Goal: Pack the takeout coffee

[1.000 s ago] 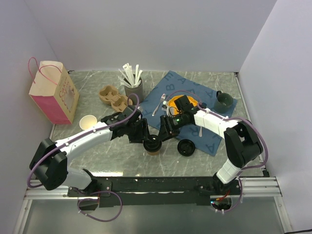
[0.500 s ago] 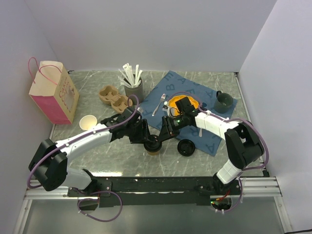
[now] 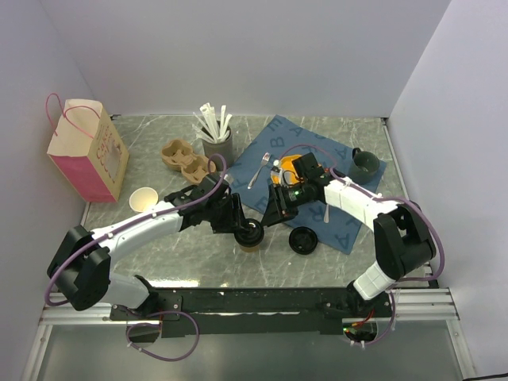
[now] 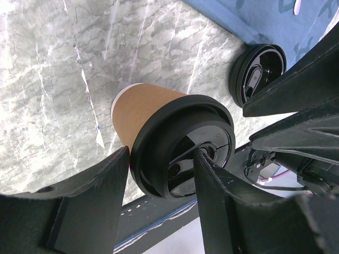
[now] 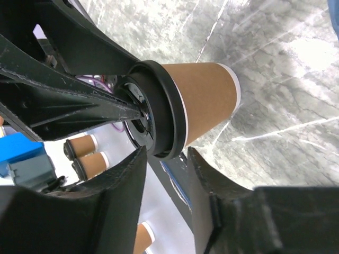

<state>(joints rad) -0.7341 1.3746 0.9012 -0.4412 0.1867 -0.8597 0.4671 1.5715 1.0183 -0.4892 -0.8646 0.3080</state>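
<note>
The takeout coffee [image 3: 252,235] is a kraft-brown cup with a black sip lid, standing on the marble table between both grippers. My left gripper [image 3: 240,226] is shut on the lid. In the left wrist view [image 4: 161,159] one finger lies against the rim's outside and the other presses the lid's top [image 4: 183,153]. My right gripper [image 3: 268,221] is closing. In the right wrist view [image 5: 164,159] its fingers straddle the lid's lower rim [image 5: 172,111] with a gap on the cup side. The cup's brown wall [image 5: 204,98] is bare.
A loose black lid [image 3: 303,240] lies on the blue cloth's [image 3: 333,151] near edge. An orange plate [image 3: 287,167] and a dark mug [image 3: 365,164] sit on the cloth. A lidless cup [image 3: 144,198], paper bag [image 3: 86,151], cup carrier [image 3: 184,159] and stirrer holder [image 3: 217,144] stand left and back.
My right gripper has closed further at the lid and its arm has shifted slightly. My left gripper stays on the lid. The cup has barely moved.
</note>
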